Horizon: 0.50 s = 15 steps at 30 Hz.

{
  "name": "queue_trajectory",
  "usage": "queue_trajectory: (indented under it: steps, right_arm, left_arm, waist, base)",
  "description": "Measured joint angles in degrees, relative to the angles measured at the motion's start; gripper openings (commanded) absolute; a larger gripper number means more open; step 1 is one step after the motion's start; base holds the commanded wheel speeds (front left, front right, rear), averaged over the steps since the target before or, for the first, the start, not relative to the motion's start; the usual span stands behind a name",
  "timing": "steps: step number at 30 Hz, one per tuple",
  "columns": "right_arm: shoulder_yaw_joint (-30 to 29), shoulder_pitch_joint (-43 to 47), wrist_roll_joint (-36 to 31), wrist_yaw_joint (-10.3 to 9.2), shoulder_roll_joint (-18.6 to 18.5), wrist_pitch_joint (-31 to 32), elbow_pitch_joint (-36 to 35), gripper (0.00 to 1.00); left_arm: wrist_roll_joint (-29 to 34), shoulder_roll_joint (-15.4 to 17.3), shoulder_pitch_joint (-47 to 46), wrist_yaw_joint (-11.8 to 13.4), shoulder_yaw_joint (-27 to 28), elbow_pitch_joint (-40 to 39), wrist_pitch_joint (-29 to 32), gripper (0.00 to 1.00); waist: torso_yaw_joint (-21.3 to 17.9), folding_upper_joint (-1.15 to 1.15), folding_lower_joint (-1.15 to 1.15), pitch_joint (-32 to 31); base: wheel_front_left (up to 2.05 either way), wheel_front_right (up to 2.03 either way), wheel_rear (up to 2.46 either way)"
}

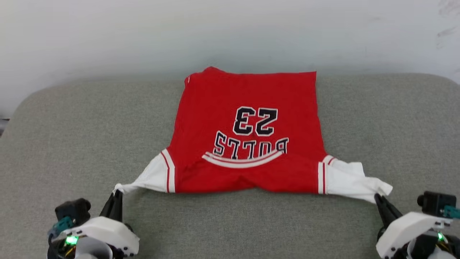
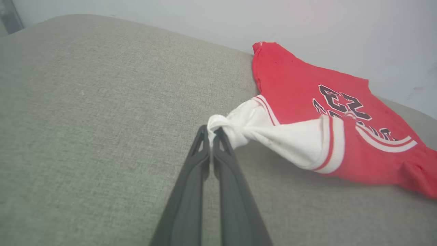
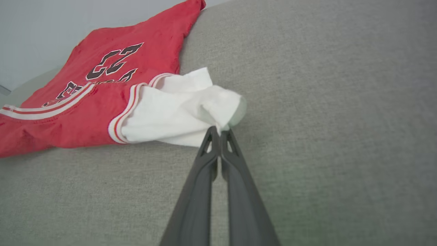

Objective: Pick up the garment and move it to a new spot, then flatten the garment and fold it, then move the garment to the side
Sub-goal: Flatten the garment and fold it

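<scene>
The garment [image 1: 244, 136], a red jersey with white sleeves and black "BULLS 23" lettering facing up, lies spread on the grey cushion, collar end toward me. My left gripper [image 1: 116, 194] is shut on the tip of the left white sleeve [image 2: 259, 131], which is pulled out into a taut point at my left gripper [image 2: 212, 130]. My right gripper [image 1: 377, 197] is shut on the corner of the right white sleeve [image 3: 181, 109]; in the right wrist view my right gripper [image 3: 220, 130] pinches that bunched cloth. The garment [image 3: 112, 68] stretches away toward the wall.
The grey fabric cushion [image 1: 72, 136] stretches wide on both sides of the jersey, with rounded corners at the far left and far right. A pale wall [image 1: 230, 32] rises right behind the jersey's far hem.
</scene>
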Motion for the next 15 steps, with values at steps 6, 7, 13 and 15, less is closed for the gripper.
queue_trajectory:
  steps: [6,7,13,15]
  right_arm:
    - [-6.08,12.10,-3.00,0.01,3.97,3.96,-9.55,0.00]
    - [-6.99,13.92,-3.45,0.01,4.80,4.49,-11.13,0.00]
    - [-9.72,21.41,-6.66,0.01,7.79,7.27,-17.53,0.00]
    - [-9.89,23.08,-7.67,0.01,8.29,7.45,-19.00,0.00]
  left_arm:
    - [-0.57,0.73,10.63,3.68,0.12,-8.79,2.85,0.00]
    - [-0.62,0.79,12.22,4.27,0.00,-10.32,3.47,0.00]
    - [-1.23,1.93,17.88,6.08,-0.05,-16.83,6.22,0.00]
    - [-0.78,2.81,18.20,6.32,-0.47,-18.38,6.71,0.00]
  waist:
    - [0.44,0.00,0.00,-3.04]
    - [0.58,0.00,0.00,-3.40]
    - [1.71,0.00,0.01,-3.75]
    - [2.05,0.00,0.01,-3.61]
  base:
    - [0.00,0.00,0.00]
    - [0.00,0.00,0.00]
    - [0.00,0.00,0.00]
    - [0.00,0.00,0.00]
